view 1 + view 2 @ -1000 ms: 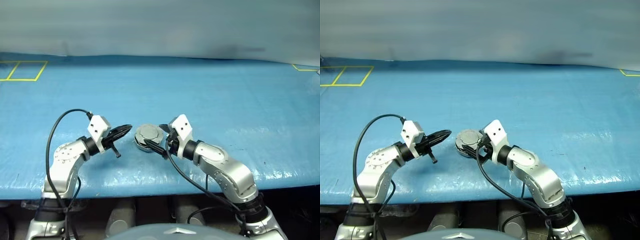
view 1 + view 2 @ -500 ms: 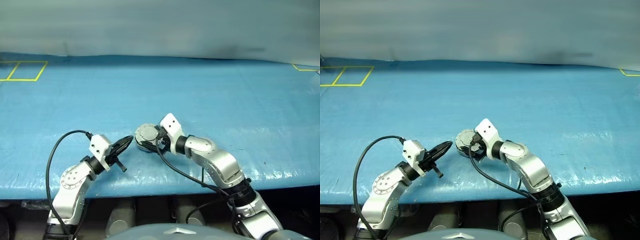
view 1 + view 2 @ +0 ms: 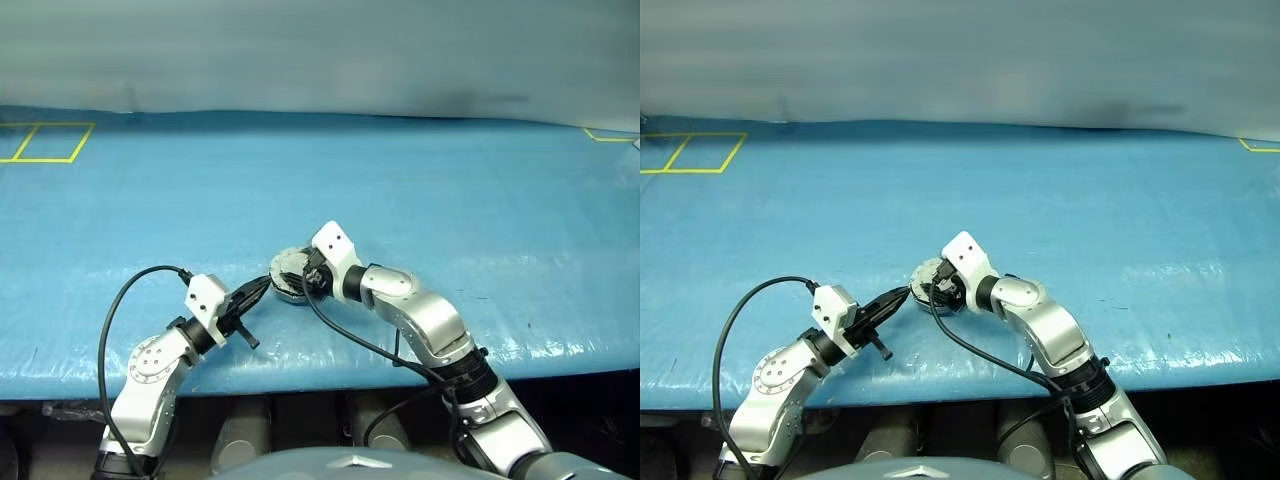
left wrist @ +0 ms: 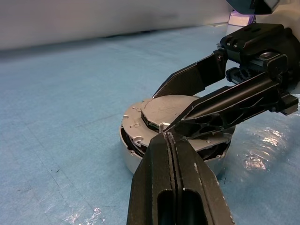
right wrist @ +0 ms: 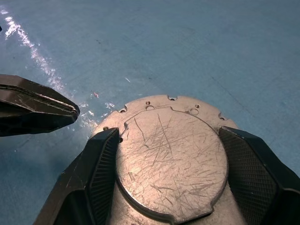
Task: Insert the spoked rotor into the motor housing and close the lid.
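Motor housing (image 3: 291,279) sits on the blue tabletop (image 3: 450,190), lower centre of the head view, w/ its lid (image 5: 171,161) already down flat on top, scratched grey face up. Spoked rotor isn't on show; we'd guess it's inside under the lid, but can't confirm.

What's changed over the last sec: the right gripper (image 5: 168,176) has moved in from the right of the housing and now straddles it, one finger (image 5: 101,173) on each side of the lid's rim. Those fingers were wider a moment ago and are now narrowing; in the right wrist view they look just at the rim, touching or v. nearly, can't tell which. The left gripper (image 4: 169,136) has dropped lower in the frame and come in toward the housing from the lower left, fingers pressed tight together, holding nothing, tips right at the lid's near edge.

Our read: insertion is prob. done and we're at the closing/seating stage. Right side looks set to clamp or steady the housing while the left tip presses or checks the lid. Risk: housing may skid on the slick sheet if pushed from one side only.
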Available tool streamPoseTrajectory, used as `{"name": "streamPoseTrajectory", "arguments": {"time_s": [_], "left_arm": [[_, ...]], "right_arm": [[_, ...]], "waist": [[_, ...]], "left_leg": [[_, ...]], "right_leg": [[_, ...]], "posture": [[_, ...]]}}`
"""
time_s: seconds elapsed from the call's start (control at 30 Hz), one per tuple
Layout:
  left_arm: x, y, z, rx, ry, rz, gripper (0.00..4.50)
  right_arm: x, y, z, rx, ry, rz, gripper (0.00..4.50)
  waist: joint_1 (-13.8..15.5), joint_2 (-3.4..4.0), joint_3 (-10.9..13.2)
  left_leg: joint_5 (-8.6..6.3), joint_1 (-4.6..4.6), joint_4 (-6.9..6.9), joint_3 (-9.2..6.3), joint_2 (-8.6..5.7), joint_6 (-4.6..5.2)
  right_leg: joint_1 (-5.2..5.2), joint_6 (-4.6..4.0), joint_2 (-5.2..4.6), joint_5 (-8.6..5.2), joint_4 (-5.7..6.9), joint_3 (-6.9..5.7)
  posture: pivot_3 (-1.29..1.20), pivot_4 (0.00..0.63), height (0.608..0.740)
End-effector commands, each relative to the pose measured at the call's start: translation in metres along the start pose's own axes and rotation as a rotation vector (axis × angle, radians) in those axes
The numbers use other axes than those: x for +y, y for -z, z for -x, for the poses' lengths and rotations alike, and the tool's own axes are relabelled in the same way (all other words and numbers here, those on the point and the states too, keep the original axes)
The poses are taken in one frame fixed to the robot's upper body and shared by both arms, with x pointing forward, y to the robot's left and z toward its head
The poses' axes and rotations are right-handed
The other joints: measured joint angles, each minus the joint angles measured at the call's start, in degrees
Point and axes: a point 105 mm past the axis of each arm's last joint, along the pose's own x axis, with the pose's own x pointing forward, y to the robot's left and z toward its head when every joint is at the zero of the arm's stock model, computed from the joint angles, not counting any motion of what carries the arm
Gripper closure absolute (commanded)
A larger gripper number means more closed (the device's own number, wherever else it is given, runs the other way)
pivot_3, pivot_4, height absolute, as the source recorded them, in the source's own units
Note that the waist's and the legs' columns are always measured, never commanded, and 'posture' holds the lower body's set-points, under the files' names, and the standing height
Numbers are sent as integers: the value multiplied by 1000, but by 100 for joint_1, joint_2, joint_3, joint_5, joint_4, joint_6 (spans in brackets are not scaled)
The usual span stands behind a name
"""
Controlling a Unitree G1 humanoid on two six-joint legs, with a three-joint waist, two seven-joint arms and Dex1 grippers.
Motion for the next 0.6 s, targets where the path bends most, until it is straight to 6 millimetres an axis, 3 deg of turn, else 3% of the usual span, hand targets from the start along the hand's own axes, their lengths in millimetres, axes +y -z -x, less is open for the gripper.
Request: {"name": "streamPoseTrajectory", "arguments": {"time_s": [0.03,0.3,0.6], "left_arm": [[3,-7,2,-42,-23,-13,4500],[2,-2,4,-42,-37,16,4500],[-1,1,3,-29,-23,25,4500]], "right_arm": [[10,-17,-4,-48,-3,35,1462],[21,-14,-13,-26,-11,54,1462],[14,-14,-7,15,-66,111,1462]], "waist": [[-7,1,0],[-10,2,0],[-4,4,2]], "left_leg": [[0,0,-1,0,1,0],[0,-2,-6,1,1,0],[0,-2,-7,1,0,-1]], "right_leg": [[-1,0,1,0,0,0],[-4,-2,0,0,-3,0],[-5,-3,-2,-1,-4,-1]], "posture": [[0,150,740],[0,150,740],[0,150,740]]}}
